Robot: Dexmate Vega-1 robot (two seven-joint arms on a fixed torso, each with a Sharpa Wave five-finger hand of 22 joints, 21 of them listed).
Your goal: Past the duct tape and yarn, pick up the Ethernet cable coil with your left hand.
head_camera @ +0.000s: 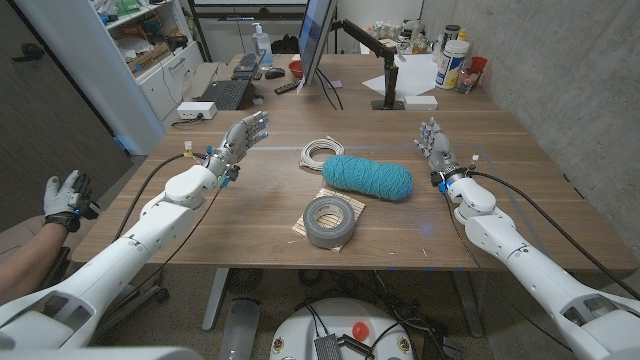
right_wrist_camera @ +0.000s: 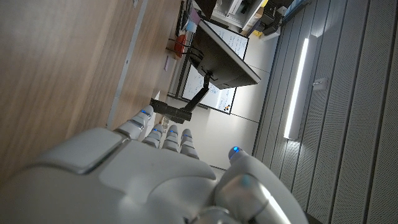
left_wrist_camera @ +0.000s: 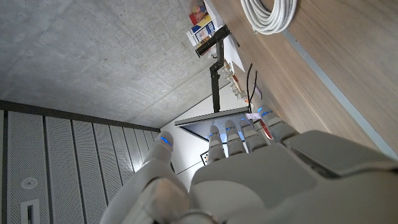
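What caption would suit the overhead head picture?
Robot's open left hand and right hand flank duct tape, teal yarn and white Ethernet cable coil.

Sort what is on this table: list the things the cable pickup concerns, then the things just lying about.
Job:
white Ethernet cable coil
grey duct tape roll
teal yarn skein
left hand

Lying about:
black monitor on its stand
black keyboard
white bottles
right hand
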